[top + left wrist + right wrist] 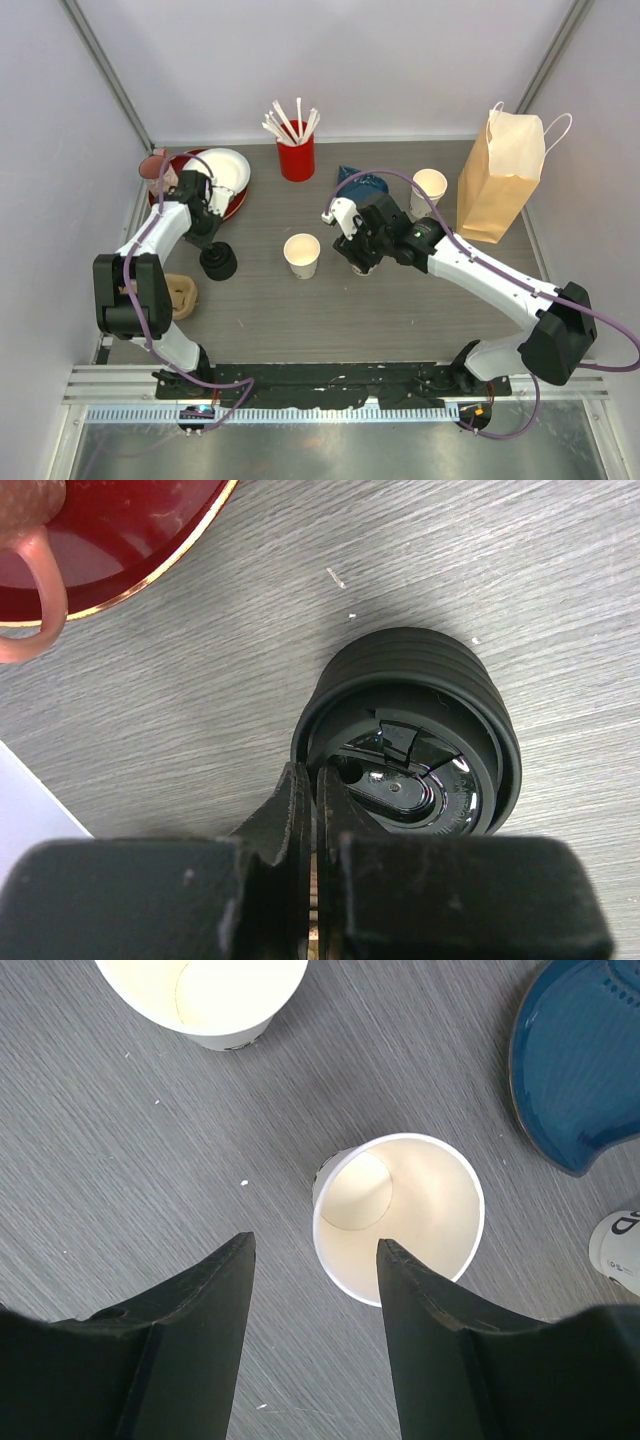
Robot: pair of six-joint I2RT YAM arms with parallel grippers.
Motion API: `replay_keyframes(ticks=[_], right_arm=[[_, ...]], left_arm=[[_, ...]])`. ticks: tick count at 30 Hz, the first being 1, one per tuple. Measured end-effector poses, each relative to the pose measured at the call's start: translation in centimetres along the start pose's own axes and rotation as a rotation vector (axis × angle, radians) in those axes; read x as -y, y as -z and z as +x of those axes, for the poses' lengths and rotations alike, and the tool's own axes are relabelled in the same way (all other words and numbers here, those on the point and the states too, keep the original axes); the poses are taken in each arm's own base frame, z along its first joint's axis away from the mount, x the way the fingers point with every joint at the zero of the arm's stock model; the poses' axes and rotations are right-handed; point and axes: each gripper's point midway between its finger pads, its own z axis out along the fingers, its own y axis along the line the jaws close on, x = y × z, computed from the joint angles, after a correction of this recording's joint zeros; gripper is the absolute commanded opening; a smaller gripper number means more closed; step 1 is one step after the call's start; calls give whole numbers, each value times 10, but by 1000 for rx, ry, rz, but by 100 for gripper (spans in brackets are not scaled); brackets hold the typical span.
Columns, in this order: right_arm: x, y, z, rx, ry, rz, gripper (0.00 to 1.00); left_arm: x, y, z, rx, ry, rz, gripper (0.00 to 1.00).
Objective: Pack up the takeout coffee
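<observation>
No cup in view has a lid on it. A stack of black lids (217,262) stands on the table, and it also fills the left wrist view (405,730). My left gripper (212,249) (314,780) is shut on the rim of the top lid, one finger outside and one inside. A lidless cream paper cup (400,1215) stands under my right gripper (360,262) (315,1250). That gripper is open and empty, with its right finger over the cup's rim. A second lidless cup (302,255) (200,995) stands just to the left.
A third lidless cup (430,185) stands beside a brown paper bag (500,175) at the back right. A red straw holder (296,155) is at the back middle, with a blue plate (362,183) (580,1060) near it. A red plate (235,205), a white bowl (222,170) and a pink mug (155,165) are at the back left. A tan object (182,295) lies by the left arm.
</observation>
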Motion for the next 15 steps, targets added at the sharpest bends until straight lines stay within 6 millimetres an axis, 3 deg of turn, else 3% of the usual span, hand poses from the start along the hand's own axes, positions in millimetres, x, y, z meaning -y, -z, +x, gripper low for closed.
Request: replay_keyframes(ticks=[8,15], right_arm=[[0,0,1,-4,-2,0,57],[-1,0,2,-9,-4,-1,57]], left_arm=[[-1,5,-1,11,12,-10,0],[-6,33,-11,96,26,-47,0]])
